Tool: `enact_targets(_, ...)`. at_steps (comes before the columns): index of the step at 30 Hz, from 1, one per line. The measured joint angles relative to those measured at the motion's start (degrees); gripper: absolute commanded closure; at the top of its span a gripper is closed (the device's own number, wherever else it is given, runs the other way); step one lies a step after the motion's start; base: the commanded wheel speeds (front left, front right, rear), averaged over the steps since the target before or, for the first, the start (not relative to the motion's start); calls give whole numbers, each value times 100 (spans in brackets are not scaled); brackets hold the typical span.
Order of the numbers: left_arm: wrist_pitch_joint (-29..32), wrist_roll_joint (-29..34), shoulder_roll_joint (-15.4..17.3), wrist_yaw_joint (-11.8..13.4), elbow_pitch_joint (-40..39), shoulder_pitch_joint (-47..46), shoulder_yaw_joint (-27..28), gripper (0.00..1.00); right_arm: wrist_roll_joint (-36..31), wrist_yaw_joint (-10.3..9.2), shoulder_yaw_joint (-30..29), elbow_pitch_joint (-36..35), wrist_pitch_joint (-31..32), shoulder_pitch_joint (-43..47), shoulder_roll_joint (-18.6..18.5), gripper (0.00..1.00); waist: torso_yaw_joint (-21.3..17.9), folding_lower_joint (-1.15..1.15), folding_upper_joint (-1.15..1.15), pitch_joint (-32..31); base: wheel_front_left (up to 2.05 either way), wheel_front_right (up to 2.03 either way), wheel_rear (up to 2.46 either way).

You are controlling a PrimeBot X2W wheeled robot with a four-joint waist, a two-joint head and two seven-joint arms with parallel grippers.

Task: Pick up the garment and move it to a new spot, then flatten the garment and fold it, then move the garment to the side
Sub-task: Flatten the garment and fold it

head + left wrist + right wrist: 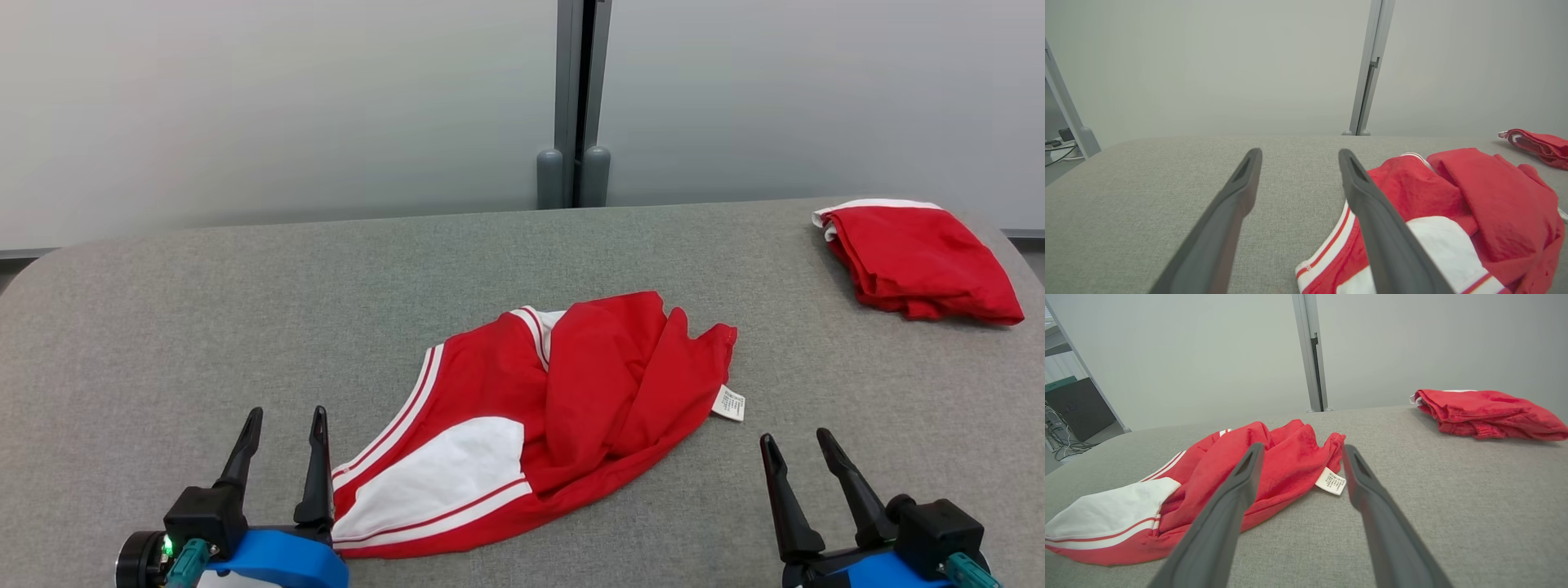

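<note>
The garment (596, 384), red with white panels and stripes, lay crumpled near the middle of the grey table (245, 310), toward its front edge. A small white label (729, 403) showed at its right side. The left gripper (286, 412) stood with its fingers wide apart, holding nothing, just beside the left edge of the garment. The right gripper (794, 436) was also spread wide and empty, near the label but apart from it. A folded red cloth (918, 261) rested at the far right corner.
</note>
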Motion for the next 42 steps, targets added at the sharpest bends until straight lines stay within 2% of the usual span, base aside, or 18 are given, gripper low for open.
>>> enact_targets(9, 0, -7, 51, 0, 87, -70, -144, 0, -82, 0, -27, -53, 0, -10, 107, 0, -4, 0, 0, 94, 0, 0, 0)
enact_targets(14, 0, -88, 124, 1, 312, -214, -546, 0, -83, 0, 10, -46, 0, -54, 132, 0, -42, 0, 0, 168, 0, 0, 0)
enact_targets(19, 2, -244, 255, 0, 784, -308, -1037, 0, -80, 0, -7, -34, 0, -101, 138, 0, -123, 0, 0, 244, 0, 0, 0)
enact_targets(26, 179, -499, 443, 0, 1466, -441, -1400, 0, -63, 0, -3, 1, 0, -111, 143, 0, -217, 0, 0, 338, 0, 0, 0)
enact_targets(32, 487, -790, 468, 0, 1944, -565, -1790, 0, -34, 0, 15, 41, 0, -156, 147, 0, -291, 1, 0, 416, 0, 0, 0)
enact_targets(33, 513, -844, 470, -1, 1990, -597, -1831, 20, -30, 0, 15, 43, 0, -174, 146, 0, -306, 0, 0, 426, 0, 0, 0)
enact_targets(34, 537, -896, 482, -1, 2039, -645, -1875, 53, -29, 0, 12, 41, 0, -191, 147, 0, -319, 0, 0, 440, 0, 0, 0)
enact_targets(35, 538, -934, 499, 0, 2072, -686, -1915, 100, -23, 0, 9, 36, 0, -201, 146, 0, -328, 0, 0, 449, 0, 0, 0)
enact_targets(42, 350, -1069, 634, 0, 2224, -1152, -1962, 100, 2, 0, -18, -25, 0, -241, 143, 0, -389, 1, 0, 531, 0, 0, 0)
